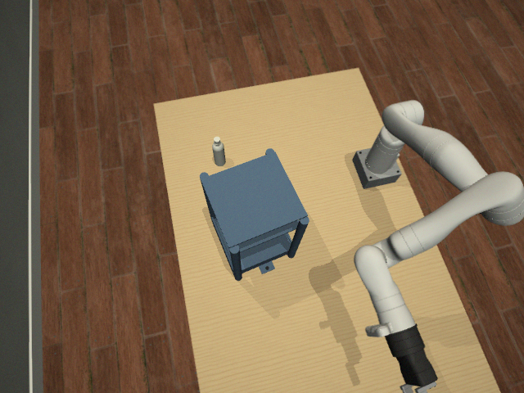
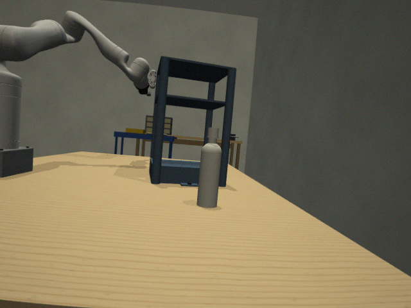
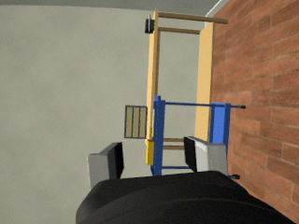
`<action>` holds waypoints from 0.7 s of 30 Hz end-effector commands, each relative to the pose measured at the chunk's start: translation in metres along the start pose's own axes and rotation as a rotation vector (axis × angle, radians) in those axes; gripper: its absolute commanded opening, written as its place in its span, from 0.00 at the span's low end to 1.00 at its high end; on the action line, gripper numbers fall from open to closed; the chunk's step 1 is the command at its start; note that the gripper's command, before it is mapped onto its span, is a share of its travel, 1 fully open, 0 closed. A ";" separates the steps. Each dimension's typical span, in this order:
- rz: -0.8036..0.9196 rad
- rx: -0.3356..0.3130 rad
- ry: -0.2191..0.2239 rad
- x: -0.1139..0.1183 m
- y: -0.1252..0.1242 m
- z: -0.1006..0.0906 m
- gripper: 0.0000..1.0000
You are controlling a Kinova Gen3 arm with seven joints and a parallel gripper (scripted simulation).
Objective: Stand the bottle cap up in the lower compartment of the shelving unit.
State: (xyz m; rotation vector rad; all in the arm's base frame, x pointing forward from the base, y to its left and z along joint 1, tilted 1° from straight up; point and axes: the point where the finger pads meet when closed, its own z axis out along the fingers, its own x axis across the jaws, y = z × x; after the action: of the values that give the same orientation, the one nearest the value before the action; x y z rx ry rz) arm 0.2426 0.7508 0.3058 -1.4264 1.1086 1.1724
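Pincer [image 3: 155,156] wide open, empty, untouching
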 end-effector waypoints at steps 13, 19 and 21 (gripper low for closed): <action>0.021 0.062 0.012 0.006 -0.032 -0.003 1.00; 0.027 0.087 0.018 0.008 -0.045 -0.006 1.00; 0.027 0.087 0.018 0.008 -0.045 -0.006 1.00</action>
State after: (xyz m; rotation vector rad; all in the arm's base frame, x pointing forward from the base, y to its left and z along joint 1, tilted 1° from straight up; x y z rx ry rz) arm 0.2802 0.7504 0.3032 -1.3786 1.1660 1.1215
